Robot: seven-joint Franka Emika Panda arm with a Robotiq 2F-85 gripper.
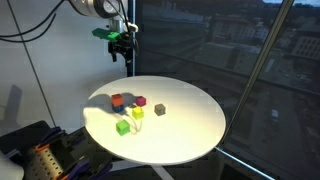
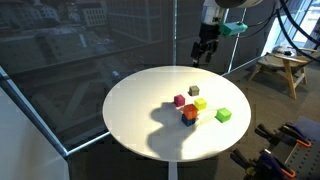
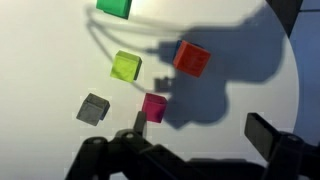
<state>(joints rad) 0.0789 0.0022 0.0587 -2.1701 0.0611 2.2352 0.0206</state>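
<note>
Several small cubes lie near the middle of a round white table [image 1: 190,135]: red [image 1: 117,101], magenta [image 1: 141,101], grey [image 1: 159,109], yellow [image 1: 137,113] and green [image 1: 123,127]. In an exterior view they are grey [image 2: 194,91], magenta [image 2: 180,100], yellow [image 2: 200,104], red [image 2: 189,113] and green [image 2: 223,115]. My gripper [image 1: 122,42] hangs high above the table's far edge, open and empty, also seen in an exterior view [image 2: 204,52]. In the wrist view its fingers [image 3: 200,130] are spread wide, with the magenta cube [image 3: 154,106], grey cube [image 3: 93,108], red cube [image 3: 192,57] and yellow cube [image 3: 126,66] far below.
Dark glass windows [image 1: 230,50] stand right behind the table. A wooden armchair [image 2: 280,65] stands to one side. Black equipment with clamps [image 1: 35,150] sits beside the table near its edge.
</note>
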